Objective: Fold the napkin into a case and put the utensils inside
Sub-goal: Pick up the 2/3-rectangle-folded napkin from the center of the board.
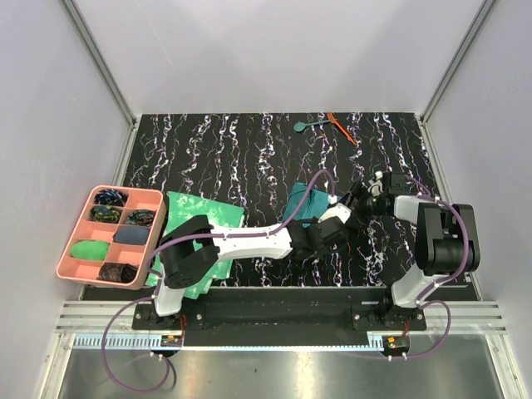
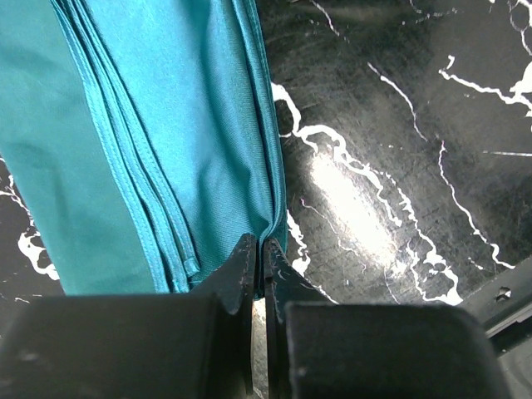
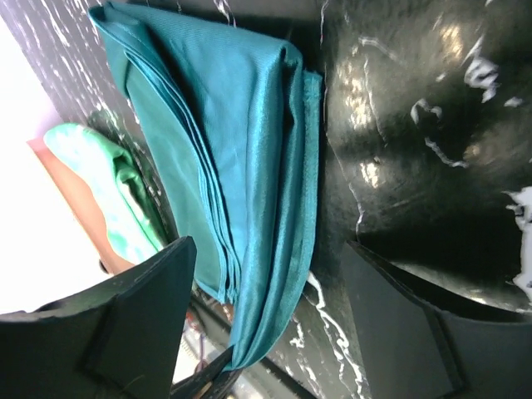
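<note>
A: Where is the napkin [image 1: 298, 204] found, and how is it expected to handle?

B: It is laid on the black marbled surface [image 1: 249, 150], near the middle and toward the near edge. It is folded into several stacked layers, whose hemmed edges are seen as parallel lines. It is judged light, limp and slightly glossy, so the layers may be expected to slide over one another. Nothing fragile is involved.

A: How are the pincers set?

B: The left pincer [image 2: 258, 253] is closed tight on a folded edge of the napkin, and a thin pinch of cloth is caught at the fingertips [image 2: 241, 266]. The right pincer [image 3: 268, 266] is spread wide and nothing is held in it. One end of the napkin is seen between its fingers [image 3: 141, 316], untouched as far as can be told.

A: Where should hold be taken?

B: A grip at a fold or hem, through all layers at once, is advised. If only the top layer were pinched, the stack would likely be peeled open. The opposite edge is best pinned, so that the cloth is not dragged.

A: And the smallest things?

B: The teal spoon [image 1: 305, 126] and the orange-red stick [image 1: 342, 128] are seen at the far edge of the surface, just beside each other and well apart from the napkin. Both are judged light, stiff and smooth. The middle of the handle is suggested for the spoon. The stick lies low and may be harder to lift.
</note>
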Controlling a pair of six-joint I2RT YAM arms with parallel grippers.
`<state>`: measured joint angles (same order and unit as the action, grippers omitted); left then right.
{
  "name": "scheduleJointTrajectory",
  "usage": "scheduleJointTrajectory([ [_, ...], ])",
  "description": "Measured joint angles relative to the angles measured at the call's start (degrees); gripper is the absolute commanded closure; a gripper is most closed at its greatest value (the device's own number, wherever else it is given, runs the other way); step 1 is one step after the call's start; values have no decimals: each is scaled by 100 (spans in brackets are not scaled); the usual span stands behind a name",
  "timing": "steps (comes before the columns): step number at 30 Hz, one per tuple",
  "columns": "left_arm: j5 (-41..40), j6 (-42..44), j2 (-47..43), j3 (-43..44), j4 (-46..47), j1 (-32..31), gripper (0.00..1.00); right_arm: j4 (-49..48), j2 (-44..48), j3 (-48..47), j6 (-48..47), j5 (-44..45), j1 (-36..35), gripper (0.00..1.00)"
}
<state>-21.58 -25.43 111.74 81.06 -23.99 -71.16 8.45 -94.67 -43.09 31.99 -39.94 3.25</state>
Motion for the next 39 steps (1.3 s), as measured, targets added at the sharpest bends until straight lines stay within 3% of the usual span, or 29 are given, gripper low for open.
scheduleJointTrajectory([
  [5,81,-11,-13,-11,-9,4,100,-262,-39,131,155,-116,-85,25],
  [22,168,-9,-173,-11,-4,35,100,-1353,542,1429,1432,-577,-640,23],
  [28,221,-7,-173,-11,-4,35,100,-1759,549,1703,1888,-608,-866,40],
  [33,243,26,-175,-44,20,35,83,-1751,551,1812,2035,-540,-872,53],
  [37,258,59,-175,-107,2,35,63,-1751,568,1821,2109,-494,-876,62],
  [39,267,111,-175,-107,11,35,59,-1753,577,1821,2144,-470,-879,64],
])
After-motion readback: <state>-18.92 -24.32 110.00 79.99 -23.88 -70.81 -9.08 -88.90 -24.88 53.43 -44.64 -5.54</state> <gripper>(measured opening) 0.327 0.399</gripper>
